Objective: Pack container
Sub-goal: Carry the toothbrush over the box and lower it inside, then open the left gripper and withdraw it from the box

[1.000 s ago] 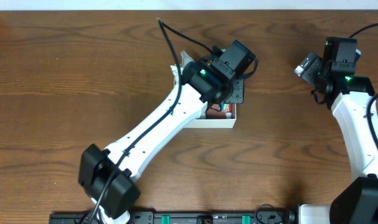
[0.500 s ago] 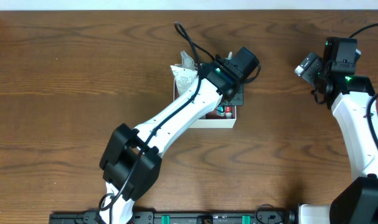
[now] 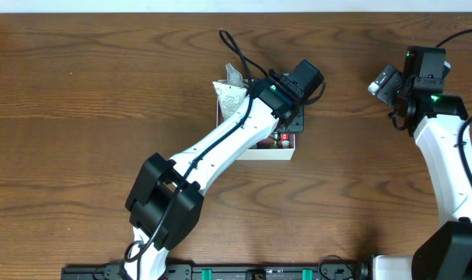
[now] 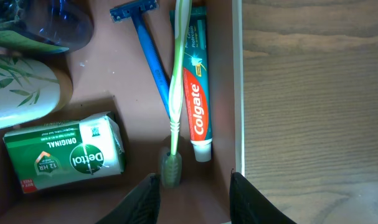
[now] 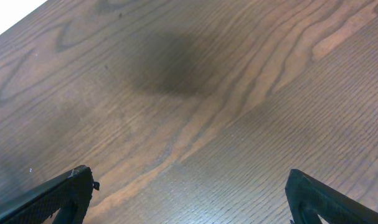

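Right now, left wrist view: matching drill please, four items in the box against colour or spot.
Things:
1. toothpaste tube
2. razor
3. toothbrush
4. soap pack

Descriptions:
A. green wrapper, left of the other three
B. nearest the container white wall
C. blue handle
D. pale green handle, bristle end toward the lower edge of the view

Pairs: 1-B, 2-C, 3-D, 4-A

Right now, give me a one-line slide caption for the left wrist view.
Open left gripper above the container, which holds toothpaste, a toothbrush, a blue razor and green soap.
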Robot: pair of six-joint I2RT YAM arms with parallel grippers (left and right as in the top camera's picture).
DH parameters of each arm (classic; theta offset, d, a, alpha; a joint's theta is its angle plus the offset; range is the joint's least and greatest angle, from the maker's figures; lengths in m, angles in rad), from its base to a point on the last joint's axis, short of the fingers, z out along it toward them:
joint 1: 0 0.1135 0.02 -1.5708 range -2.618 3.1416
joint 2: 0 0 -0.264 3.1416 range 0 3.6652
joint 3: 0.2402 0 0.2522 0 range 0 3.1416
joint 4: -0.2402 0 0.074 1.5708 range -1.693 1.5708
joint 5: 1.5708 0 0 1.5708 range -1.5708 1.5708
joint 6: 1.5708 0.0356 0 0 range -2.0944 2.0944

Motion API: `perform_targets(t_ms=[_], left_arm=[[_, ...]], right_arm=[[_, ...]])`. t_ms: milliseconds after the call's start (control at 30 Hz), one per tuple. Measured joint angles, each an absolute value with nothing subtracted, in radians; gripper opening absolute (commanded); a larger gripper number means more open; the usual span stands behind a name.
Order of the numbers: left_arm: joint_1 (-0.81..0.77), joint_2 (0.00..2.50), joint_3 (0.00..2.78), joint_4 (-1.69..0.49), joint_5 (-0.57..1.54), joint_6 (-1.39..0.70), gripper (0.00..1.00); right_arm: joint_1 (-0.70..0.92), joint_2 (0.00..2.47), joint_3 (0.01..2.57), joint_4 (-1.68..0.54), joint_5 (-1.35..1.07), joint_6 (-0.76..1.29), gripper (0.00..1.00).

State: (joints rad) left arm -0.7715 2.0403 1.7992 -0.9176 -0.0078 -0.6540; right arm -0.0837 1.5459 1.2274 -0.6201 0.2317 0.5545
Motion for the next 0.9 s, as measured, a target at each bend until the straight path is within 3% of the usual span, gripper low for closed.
perform_targets(t_ms=[100, 367, 600, 633, 900], left_arm=[[-0.771, 2.036, 1.799, -0.918, -0.007, -0.635, 0.47], [-0.767, 1.857, 1.8, -0.921, -0.043, -0.527, 0.86], [-0.767, 1.574, 1.806, -0.979, -0.13, -0.445, 0.91], [-0.767, 1.543, 1.807, -0.982, -0.139, -0.437, 0.98], [-0.767, 1.292, 1.824, -1.018, -0.173, -0.356, 0.98]], right_arm=[[-0.084, 1.546, 1.227, -0.62, 0.232, 0.554, 0.99], [-0.084, 1.546, 1.227, -0.62, 0.232, 0.554, 0.99], [-0.084, 1.546, 1.227, -0.62, 0.232, 0.554, 0.99], [-0.084, 1.546, 1.227, -0.62, 0.232, 0.554, 0.99], [-0.084, 1.546, 1.227, -0.62, 0.232, 0.554, 0.99]])
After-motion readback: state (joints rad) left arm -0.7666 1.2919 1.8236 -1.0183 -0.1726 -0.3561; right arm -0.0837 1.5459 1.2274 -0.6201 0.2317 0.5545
